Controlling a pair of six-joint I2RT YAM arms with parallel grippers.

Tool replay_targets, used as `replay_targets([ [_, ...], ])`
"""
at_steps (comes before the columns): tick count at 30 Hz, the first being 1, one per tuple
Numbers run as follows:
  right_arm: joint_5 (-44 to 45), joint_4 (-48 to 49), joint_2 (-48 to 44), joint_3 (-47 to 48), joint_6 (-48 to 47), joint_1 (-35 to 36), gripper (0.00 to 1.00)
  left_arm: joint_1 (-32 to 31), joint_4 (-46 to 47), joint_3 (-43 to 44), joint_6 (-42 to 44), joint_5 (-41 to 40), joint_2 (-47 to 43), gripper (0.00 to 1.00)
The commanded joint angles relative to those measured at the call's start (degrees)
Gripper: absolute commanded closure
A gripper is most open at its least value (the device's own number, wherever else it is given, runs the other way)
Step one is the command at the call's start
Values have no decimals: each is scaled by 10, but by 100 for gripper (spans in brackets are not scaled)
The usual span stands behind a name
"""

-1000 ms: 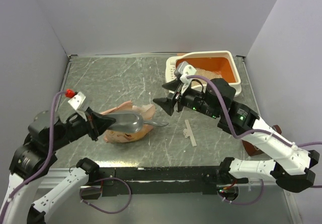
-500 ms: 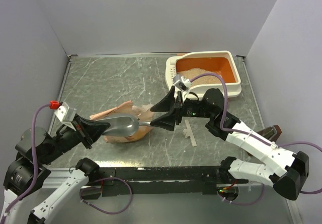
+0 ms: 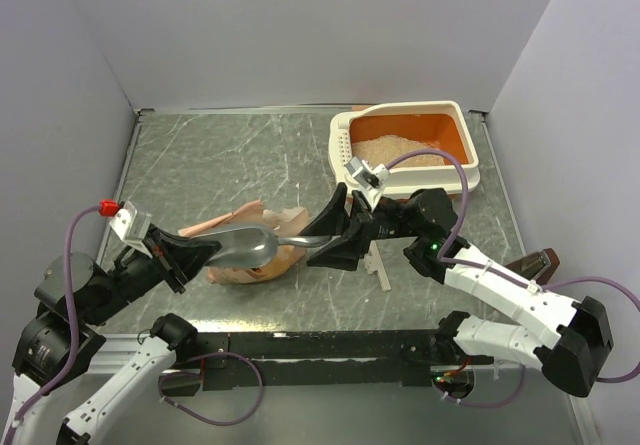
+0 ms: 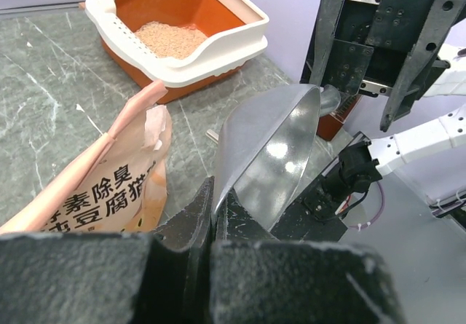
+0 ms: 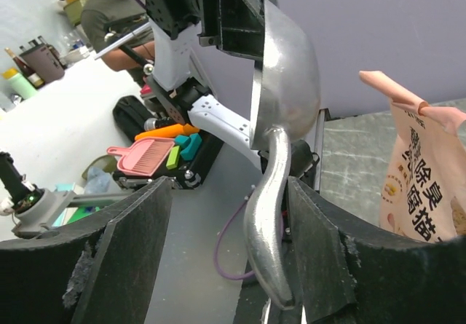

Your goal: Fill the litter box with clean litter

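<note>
I see litter box [image 3: 477,161] lengthwise left-right, perforated end left, litter [image 3: 395,148] inside, left claw [image 3: 205,253] clamped on scoop [image 3: 243,246], right claw [image 3: 308,248], now nearer, spread astride its handle

I see scoop [image 3: 245,245] polished glossy metal; bag [image 3: 232,270] matt printed paper; litter box [image 4: 218,47] smooth plastic; litter [image 3: 395,149] fine, grainy; table [image 3: 210,160] grey marbled, slight sheen.

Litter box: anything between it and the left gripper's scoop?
Nothing squarely: the left wrist view shows bare table up to the litter box. The right gripper, open around the scoop handle, stands just beside that path.
</note>
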Motion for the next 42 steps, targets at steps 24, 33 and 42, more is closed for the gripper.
replay_targets([
  [24, -1, 84, 47, 33, 20, -1, 39, 0, 81, -8, -18, 14, 10, 99],
  [33, 0, 84, 61, 48, 16, 6, 48, 0, 80, -3, -13, 7, 14, 99],
  [42, 4, 75, 69, 51, 6, 12, 80, 0, 81, -4, -13, 3, 12, 99],
])
